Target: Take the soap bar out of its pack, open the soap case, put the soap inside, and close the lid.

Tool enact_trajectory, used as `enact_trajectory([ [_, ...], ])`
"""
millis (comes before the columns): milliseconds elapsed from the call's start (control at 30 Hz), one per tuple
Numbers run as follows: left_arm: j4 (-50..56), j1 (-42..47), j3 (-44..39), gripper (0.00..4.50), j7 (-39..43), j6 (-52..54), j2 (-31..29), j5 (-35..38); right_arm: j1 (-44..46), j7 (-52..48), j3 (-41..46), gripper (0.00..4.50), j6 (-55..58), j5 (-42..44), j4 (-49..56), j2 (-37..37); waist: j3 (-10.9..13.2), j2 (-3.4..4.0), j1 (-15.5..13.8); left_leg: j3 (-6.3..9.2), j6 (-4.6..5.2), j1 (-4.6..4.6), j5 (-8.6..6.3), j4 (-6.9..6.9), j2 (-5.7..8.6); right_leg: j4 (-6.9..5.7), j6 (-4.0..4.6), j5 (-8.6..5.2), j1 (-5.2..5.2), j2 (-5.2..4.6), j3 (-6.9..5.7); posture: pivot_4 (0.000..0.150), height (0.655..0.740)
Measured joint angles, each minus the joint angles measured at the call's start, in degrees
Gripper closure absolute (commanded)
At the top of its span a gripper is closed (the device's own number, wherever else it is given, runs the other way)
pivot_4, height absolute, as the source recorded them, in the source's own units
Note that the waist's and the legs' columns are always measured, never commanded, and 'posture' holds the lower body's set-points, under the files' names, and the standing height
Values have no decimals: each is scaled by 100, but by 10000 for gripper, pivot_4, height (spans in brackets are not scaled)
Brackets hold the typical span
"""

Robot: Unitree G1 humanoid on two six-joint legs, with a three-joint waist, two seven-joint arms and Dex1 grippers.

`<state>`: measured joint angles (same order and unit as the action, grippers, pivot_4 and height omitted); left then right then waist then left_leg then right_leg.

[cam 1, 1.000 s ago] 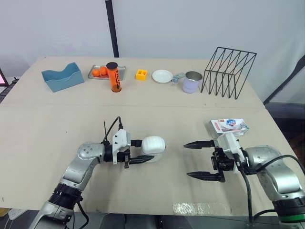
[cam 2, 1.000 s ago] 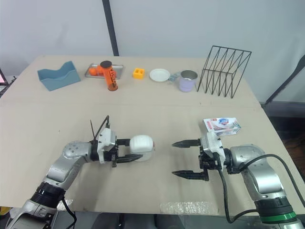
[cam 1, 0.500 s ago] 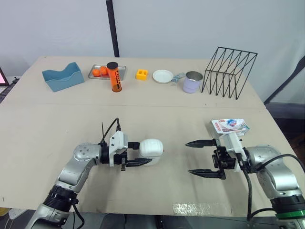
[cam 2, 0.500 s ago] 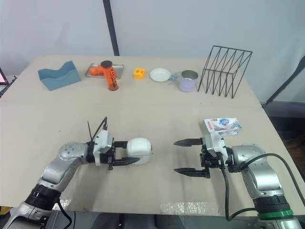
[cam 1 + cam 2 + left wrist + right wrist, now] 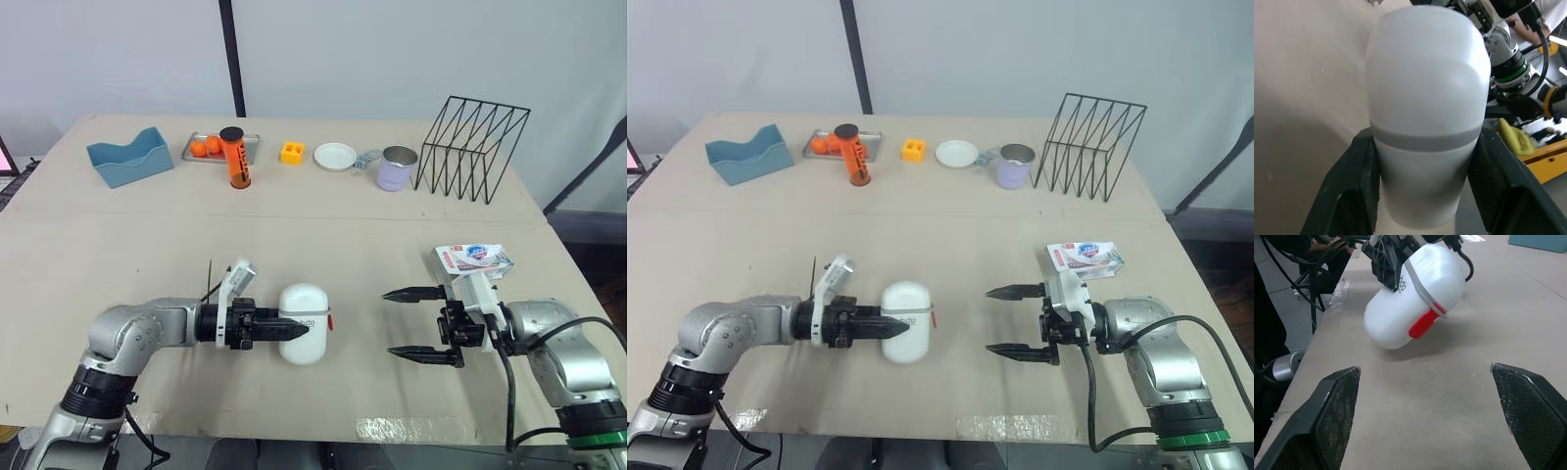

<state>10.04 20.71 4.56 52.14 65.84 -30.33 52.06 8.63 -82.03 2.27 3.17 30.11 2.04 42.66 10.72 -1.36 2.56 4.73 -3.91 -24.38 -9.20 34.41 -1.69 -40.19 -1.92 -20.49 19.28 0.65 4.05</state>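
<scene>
My left gripper (image 5: 286, 329) is shut on the white soap case (image 5: 303, 323), holding it by its sides near the front middle of the table. The case (image 5: 1410, 298) is closed, tilted, with its red latch (image 5: 1422, 323) facing the right gripper. In the left wrist view both fingers (image 5: 1352, 196) press against the case (image 5: 1425, 98). My right gripper (image 5: 411, 323) stands open with nothing in it, a short way to the right of the case. The soap pack (image 5: 472, 260), a white box with red and blue print, lies on the table just behind the right wrist.
Along the back stand a blue tray (image 5: 128, 157), a metal tray with oranges (image 5: 206, 148), an orange canister (image 5: 234, 158), a yellow block (image 5: 291, 152), a white plate (image 5: 335, 157), a mug (image 5: 397, 167) and a black wire rack (image 5: 472, 147).
The left arm has turned its wrist and the case in its grip, so the red latch now faces right. The right gripper has hardly moved.
</scene>
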Motion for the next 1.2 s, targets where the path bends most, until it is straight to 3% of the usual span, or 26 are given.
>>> enact_trajectory([
  [233,-505,366,-326,24813,-1087,1408,517,293,-1,99,-5,955,-4,-55,6,-55,0,0,-9,1,-2,1,1,3,2,0,0,1,-2,-1,-1,1500,7400],
  [567,-685,482,-361,24813,-1230,1552,570,289,-6,114,-5,955,-7,-115,6,-104,-3,0,-6,-1,-7,7,4,2,2,0,1,6,-9,0,2,1500,7400],
  [633,-685,485,-296,13192,-1165,1492,518,279,-13,114,-5,0,-7,-117,6,-108,-3,0,-6,-1,-7,7,3,2,2,0,2,6,-9,0,2,1500,7400],
  [767,-732,480,-177,648,-1132,1368,445,78,-50,113,-8,0,-11,-129,7,-114,-4,0,-5,0,-8,7,3,2,1,0,3,7,-9,0,2,1500,7400],
  [1033,-722,546,32,648,-893,1048,305,-30,-48,102,-13,0,-62,-194,7,-128,-8,5,-1,-1,-16,29,9,4,1,0,-3,9,-28,1,5,1500,7400],
  [1200,-555,540,252,648,-594,630,-147,-246,-9,92,-46,0,-66,-229,-6,-134,-7,5,11,-3,-14,26,8,0,-4,1,-3,9,-21,5,8,1500,7400],
])
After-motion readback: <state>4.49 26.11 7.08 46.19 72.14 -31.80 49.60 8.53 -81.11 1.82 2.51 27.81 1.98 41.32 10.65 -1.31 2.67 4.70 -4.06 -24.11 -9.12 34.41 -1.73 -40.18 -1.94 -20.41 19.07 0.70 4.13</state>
